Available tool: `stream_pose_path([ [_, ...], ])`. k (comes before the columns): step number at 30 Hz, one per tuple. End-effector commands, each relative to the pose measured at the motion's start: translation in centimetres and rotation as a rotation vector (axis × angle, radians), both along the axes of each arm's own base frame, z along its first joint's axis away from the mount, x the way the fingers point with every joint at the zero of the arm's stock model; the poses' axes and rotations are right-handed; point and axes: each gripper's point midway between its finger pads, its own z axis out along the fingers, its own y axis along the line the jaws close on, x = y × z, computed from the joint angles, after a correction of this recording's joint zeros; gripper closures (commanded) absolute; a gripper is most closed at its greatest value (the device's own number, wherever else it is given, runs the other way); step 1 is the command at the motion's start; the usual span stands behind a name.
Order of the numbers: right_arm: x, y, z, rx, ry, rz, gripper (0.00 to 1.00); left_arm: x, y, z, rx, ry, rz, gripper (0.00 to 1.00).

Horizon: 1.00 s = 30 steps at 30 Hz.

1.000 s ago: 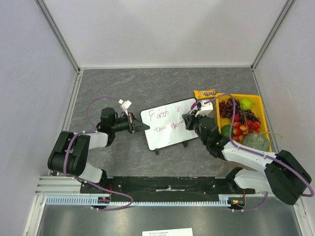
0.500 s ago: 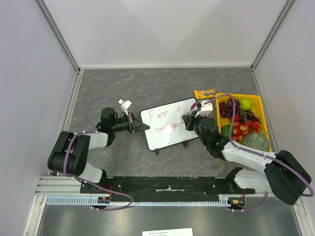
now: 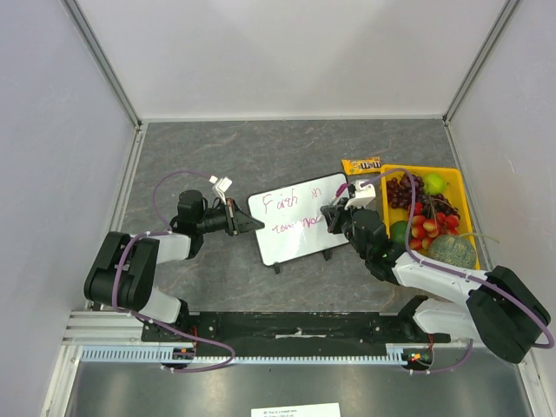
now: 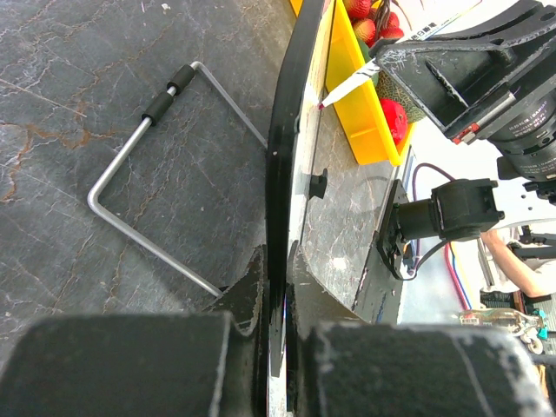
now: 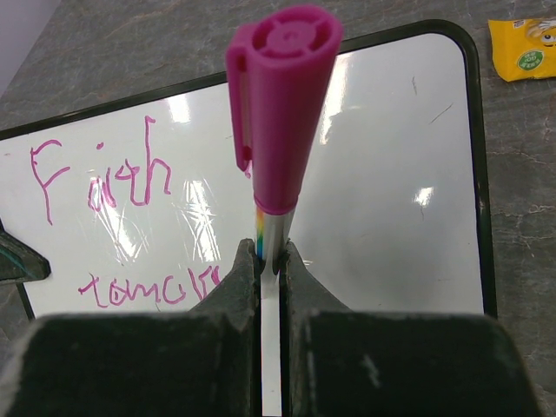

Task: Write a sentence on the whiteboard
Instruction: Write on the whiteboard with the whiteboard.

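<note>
We judged the sentence (image 5: 152,174) unfinished, two lines on the whiteboard (image 3: 295,248). Left fingers (image 4: 246,291) pinched its edge; right fingers (image 5: 230,295), the marker (image 5: 282,104).

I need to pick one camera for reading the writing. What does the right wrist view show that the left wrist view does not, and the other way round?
Only the right wrist view shows the whiteboard face-on with the sentence, pink "Faith" over a second line, plus the marker with its pink cap above the right gripper, and a yellow snack packet. Only the left wrist view shows the board edge-on in the left gripper, its wire stand behind, and the yellow bin holding fruit. Both show the whiteboard and the marker.
</note>
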Motion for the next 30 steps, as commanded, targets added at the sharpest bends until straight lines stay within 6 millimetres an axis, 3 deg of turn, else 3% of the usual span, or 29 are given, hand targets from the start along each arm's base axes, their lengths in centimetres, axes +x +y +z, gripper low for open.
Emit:
stream_pose_path([
  [1,0.3,-1.2,-0.7,-0.054,0.02,-0.05,1.0,0.6,0.8,-2.1,0.073,0.003,0.046,0.98],
  [7,1.3,-1.1,1.1,-0.055,-0.017,-0.073,1.0,0.6,0.9,-2.1,0.073,0.003,0.048,0.98],
  [17,2.0,-0.9,2.0,-0.045,-0.036,-0.078,1.0,0.6,0.8,-2.1,0.073,0.002,0.046,0.98],
  [30,0.7,-1.6,-0.5,-0.075,0.022,-0.062,1.0,0.6,0.9,-2.2,0.074,0.005,0.046,0.98],
])
